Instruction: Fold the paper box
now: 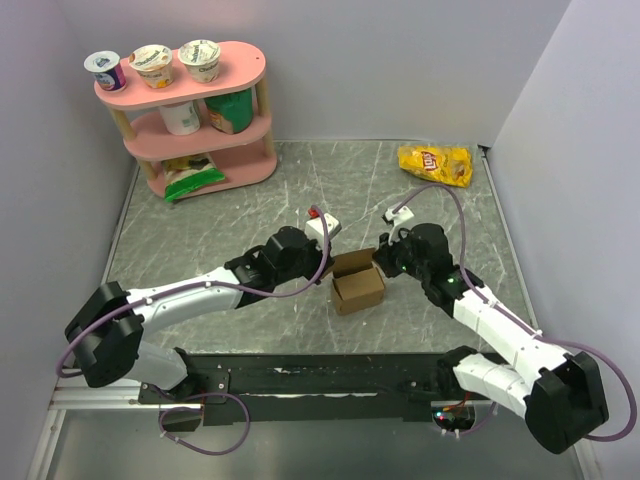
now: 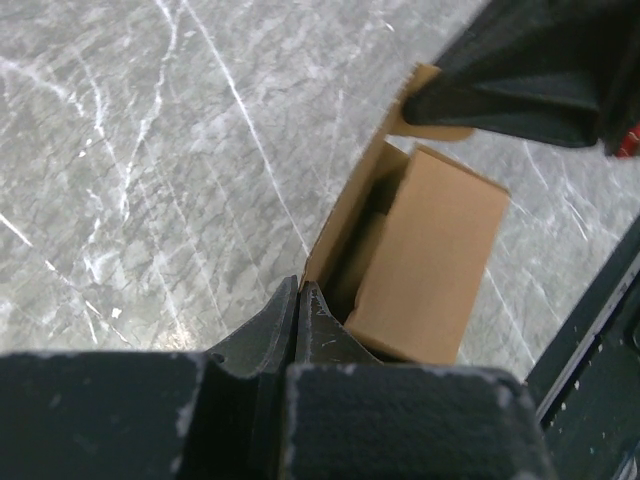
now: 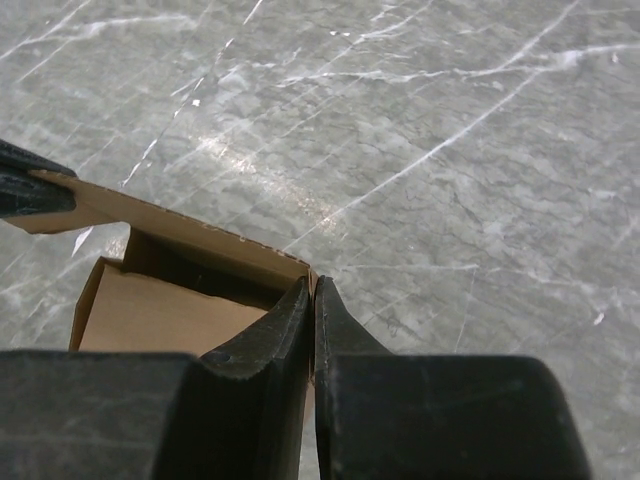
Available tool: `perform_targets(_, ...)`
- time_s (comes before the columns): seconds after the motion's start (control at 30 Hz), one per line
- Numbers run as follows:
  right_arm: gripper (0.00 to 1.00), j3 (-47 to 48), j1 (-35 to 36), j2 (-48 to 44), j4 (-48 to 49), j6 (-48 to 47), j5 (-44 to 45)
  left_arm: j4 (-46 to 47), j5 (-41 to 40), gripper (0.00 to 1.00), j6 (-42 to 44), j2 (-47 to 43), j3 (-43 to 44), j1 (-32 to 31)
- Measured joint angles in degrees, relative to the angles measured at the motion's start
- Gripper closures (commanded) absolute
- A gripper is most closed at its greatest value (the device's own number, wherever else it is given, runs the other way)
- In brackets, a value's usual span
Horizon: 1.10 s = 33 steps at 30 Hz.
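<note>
The paper box (image 1: 357,284) is a small brown cardboard box, partly folded, with its top open, near the middle of the grey table. My left gripper (image 1: 328,266) is at its left side, and in the left wrist view it (image 2: 298,286) is shut on the thin edge of the left wall of the box (image 2: 432,262). My right gripper (image 1: 383,262) is at the right side, and in the right wrist view it (image 3: 313,286) pinches the wall at the far right corner of the box (image 3: 150,312). A loose flap (image 3: 95,205) sticks out at the far left.
A pink three-tier shelf (image 1: 190,110) with yoghurt cups and packets stands at the back left. A yellow chip bag (image 1: 435,163) lies at the back right. Two small white parts (image 1: 322,224) (image 1: 398,212) are fixed on top of the grippers. A black rail (image 1: 330,375) runs along the near edge.
</note>
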Motion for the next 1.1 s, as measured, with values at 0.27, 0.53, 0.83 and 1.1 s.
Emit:
perform_targets(0.27, 0.92, -1.57, 3.32, -2.19, 0.33, 6.58, 7.78, 0.24, -3.74, 0.99, -3.02, 0.90, 0.52, -0.74)
perform_targets(0.53, 0.93, -3.39, 5.31, -2.86, 2.75, 13.20, 13.16, 0.33, -6.73, 0.99, -6.47, 1.05, 0.61, -1.60)
perform_targets(0.83, 0.97, -6.71, 7.50, -5.35, 4.96, 16.65, 17.66, 0.31, -9.57, 0.99, -9.40, 2.21, 1.09, -2.36)
perform_targets(1.1, 1.00, -9.53, 9.66, -8.79, 5.51, 19.85, 20.76, 0.02, -10.47, 0.99, -11.28, 2.56, 1.09, -2.73)
